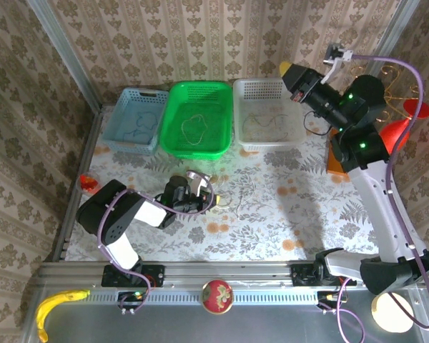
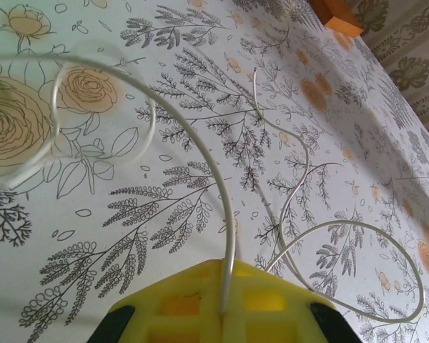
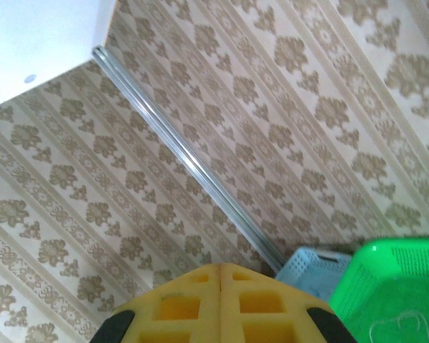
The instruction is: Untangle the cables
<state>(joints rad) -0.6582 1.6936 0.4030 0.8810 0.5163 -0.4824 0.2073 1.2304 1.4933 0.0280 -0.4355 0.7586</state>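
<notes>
Left jaws low over the floral tabletop [image 1: 272, 214], clamped on a whitish cable [image 2: 231, 243] that arcs off left. More whitish strand curls on the tabletop just beside. Right jaws together, holding nothing, raised by the white basket [image 1: 261, 81]. Tan cable [image 1: 194, 130] lies in the green basket [image 1: 200, 84], blue cable [image 1: 139, 132] in the blue basket [image 1: 144, 91].

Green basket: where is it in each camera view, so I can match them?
Top external: green basket at top centre, between the blue basket and the white basket.
Right wrist: green basket in the bottom right corner.
Left wrist: faces the tablecloth and the whitish cable instead.
Shared landmark: the blue basket, just left of it.
</notes>
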